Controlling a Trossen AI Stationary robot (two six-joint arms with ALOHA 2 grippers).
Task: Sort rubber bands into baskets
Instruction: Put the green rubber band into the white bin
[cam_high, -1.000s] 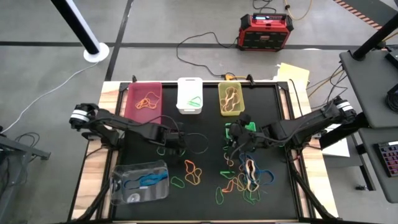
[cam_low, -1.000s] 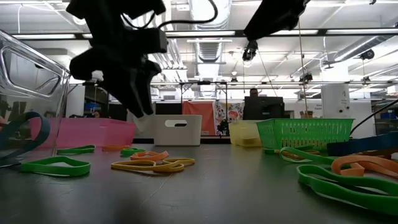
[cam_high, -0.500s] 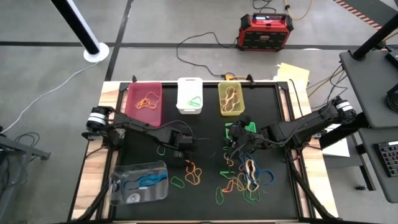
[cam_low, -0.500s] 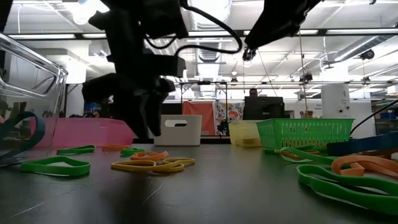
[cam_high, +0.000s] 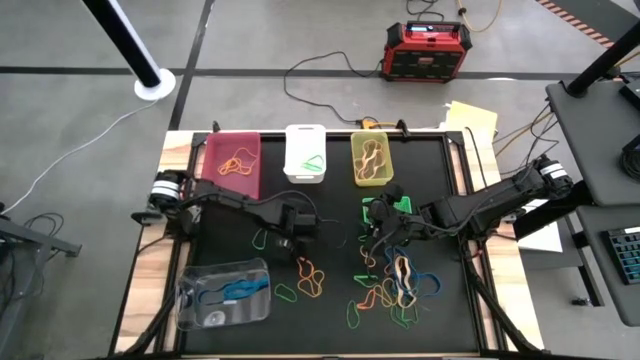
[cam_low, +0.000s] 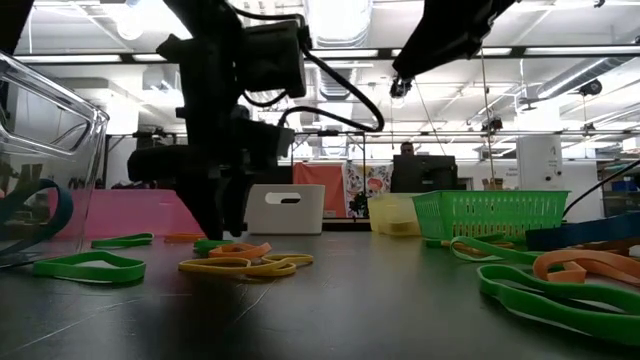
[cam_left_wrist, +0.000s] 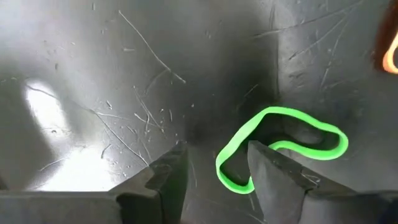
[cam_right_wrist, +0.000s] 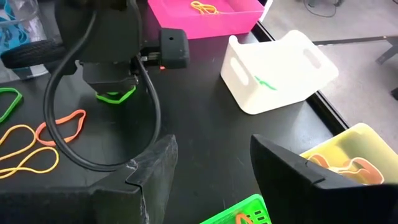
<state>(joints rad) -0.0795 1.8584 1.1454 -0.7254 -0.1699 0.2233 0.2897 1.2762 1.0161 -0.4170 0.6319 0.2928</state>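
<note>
Left gripper (cam_left_wrist: 214, 165): low over the mat near the table's middle, fingers apart, one end of a green rubber band (cam_left_wrist: 283, 146) lying between the tips.
Right gripper (cam_right_wrist: 211, 162): fingers apart, hovering beside the green mesh basket (cam_high: 388, 210).
Loose rubber bands (cam_high: 395, 285): heaped on the mat below the right gripper.
Baskets: pink basket (cam_high: 232, 165), white basket (cam_high: 305, 155) and yellow basket (cam_high: 369, 160) along the far edge, clear basket (cam_high: 224, 293) at the near left.

The black tabletop (cam_high: 330, 210) carries three baskets (cam_high: 305, 153) along its far edge, a clear bin (cam_high: 224, 293) at the near-left corner, and loose rubber bands (cam_high: 398, 280) near-right.
</note>
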